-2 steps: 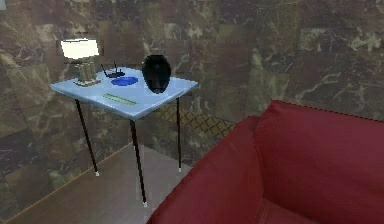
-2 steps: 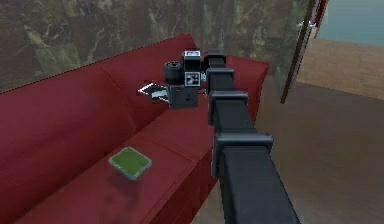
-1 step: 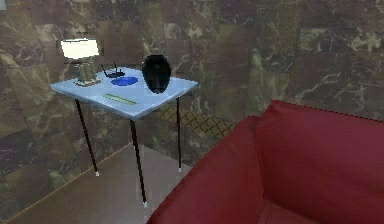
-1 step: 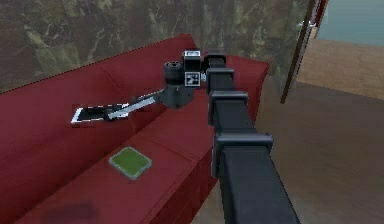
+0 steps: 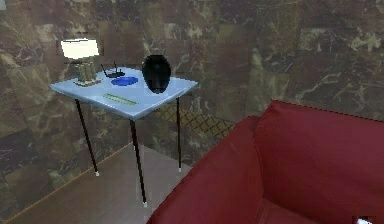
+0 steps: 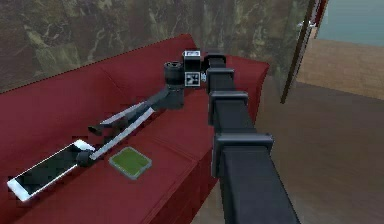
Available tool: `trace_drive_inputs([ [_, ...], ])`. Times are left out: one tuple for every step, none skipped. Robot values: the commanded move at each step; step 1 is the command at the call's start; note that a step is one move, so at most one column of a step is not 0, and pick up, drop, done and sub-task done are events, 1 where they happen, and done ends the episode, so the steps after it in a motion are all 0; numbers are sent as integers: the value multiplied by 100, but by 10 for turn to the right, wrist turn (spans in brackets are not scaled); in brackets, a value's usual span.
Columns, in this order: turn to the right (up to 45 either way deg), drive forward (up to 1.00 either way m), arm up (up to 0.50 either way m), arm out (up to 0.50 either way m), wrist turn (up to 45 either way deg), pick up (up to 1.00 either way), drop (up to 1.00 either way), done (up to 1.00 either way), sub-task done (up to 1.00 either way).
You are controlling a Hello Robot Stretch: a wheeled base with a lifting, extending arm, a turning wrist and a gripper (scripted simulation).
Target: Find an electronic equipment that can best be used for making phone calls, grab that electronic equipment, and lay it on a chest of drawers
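The phone (image 6: pixel 50 172), a slim white slab with a dark screen, lay flat on the red sofa (image 6: pixel 60 105) seat just beyond the tips of the gripper (image 6: pixel 97 129), slightly lower in the arm side view and in line with where the two thin fingers (image 6: pixel 130 115) pointed. A flat green square (image 6: pixel 130 161) lay just beside the fingers, on their near side. The fingers were spread apart and held nothing; the cushion and the phone lay right at their far end. The chief risk, as I judged it, was a nudge instead of a grasp: fingers arriving low along the soft seat could slide the thin phone toward the cushion's front edge and off it, or catch the green square instead. How high the fingertips stood above the cushion was hard to make out, and the arm (image 6: pixel 235 120) covered part of the seat behind the gripper. Ahead, a blue table (image 5: pixel 170 90) carried a lamp (image 5: pixel 80 50), a dark vase (image 5: pixel 156 72) and small flat things too slight to name.
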Motion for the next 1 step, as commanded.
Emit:
trace_drive_inputs([
  [0, 0, 0, 0, -270, 0, 0, 0, 0],
])
